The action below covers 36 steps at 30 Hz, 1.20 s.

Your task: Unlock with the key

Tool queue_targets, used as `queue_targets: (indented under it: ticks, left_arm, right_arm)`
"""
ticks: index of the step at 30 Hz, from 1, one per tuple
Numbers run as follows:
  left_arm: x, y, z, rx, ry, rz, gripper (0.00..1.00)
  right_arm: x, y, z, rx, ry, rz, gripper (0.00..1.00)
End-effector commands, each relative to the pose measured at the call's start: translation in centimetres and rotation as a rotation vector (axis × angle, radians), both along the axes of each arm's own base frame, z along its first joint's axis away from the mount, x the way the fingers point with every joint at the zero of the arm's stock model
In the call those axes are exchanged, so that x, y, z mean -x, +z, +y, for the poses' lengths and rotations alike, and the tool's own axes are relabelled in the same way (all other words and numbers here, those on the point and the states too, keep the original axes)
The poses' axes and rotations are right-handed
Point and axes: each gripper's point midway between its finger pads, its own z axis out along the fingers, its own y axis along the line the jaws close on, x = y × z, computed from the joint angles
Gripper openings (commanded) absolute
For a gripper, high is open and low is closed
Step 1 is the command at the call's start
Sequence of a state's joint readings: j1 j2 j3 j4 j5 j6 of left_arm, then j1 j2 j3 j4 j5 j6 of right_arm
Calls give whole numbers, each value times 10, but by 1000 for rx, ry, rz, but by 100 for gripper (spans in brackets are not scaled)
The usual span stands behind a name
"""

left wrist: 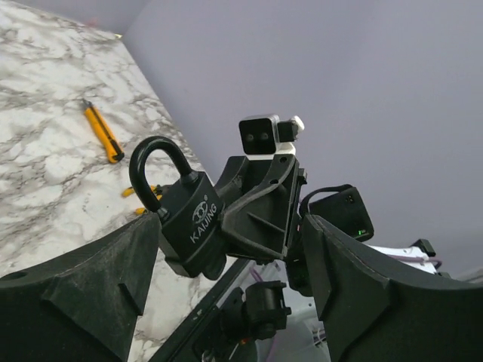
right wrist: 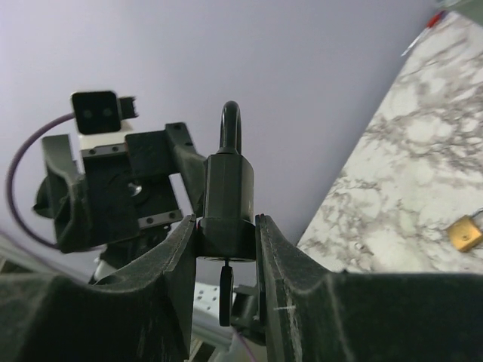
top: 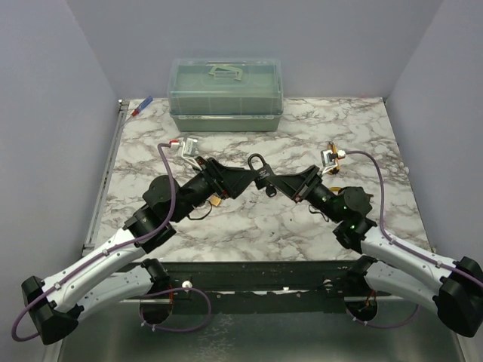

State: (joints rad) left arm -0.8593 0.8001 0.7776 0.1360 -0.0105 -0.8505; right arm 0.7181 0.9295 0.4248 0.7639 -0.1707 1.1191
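The black padlock [top: 262, 179] is held in the air over the middle of the table, shackle up. My right gripper [right wrist: 226, 226] is shut on its body [right wrist: 226, 188]. The key [right wrist: 225, 290] hangs from the padlock's underside, its thin shaft in the keyhole and its black head below. My left gripper [top: 235, 181] faces the padlock from the left and is open. In the left wrist view the padlock [left wrist: 189, 219] stands close to the left finger [left wrist: 113, 279], and the right finger [left wrist: 362, 286] is far off. My left gripper [left wrist: 230, 230] holds nothing.
A small brass padlock [top: 216, 200] lies on the marble table under my left arm and shows in the right wrist view [right wrist: 466, 231]. A translucent green box [top: 225, 94] stands at the back. A blue and red pen [top: 142, 107] lies back left. A yellow tool [left wrist: 103, 132] lies on the table.
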Motion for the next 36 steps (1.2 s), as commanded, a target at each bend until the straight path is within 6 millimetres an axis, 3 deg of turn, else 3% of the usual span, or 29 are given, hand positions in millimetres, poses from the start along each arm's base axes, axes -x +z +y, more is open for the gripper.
queue_targets:
  ticks: [1,7,26,31,34,36]
  left_arm:
    - [17,22,-6,77,-99,-100,80]
    - [18,18,-4,84,-94,-91,78]
    - [27,7,-29,106,-235,-72,47]
    - [26,6,-31,112,-240,-68,24]
    - [26,3,-33,108,-244,-59,2]
    - [24,2,-33,108,-237,-54,0]
  right_arm:
    - [41,58,-7,-179,148,-174,0]
    - [51,66,-11,-227,177,-209,0]
    - [53,70,-5,-284,235,-220,0]
    - [53,65,-4,-292,245,-208,0]
    - [53,63,-4,-294,247,-207,0]
    - [53,62,-4,-291,247,-204,0]
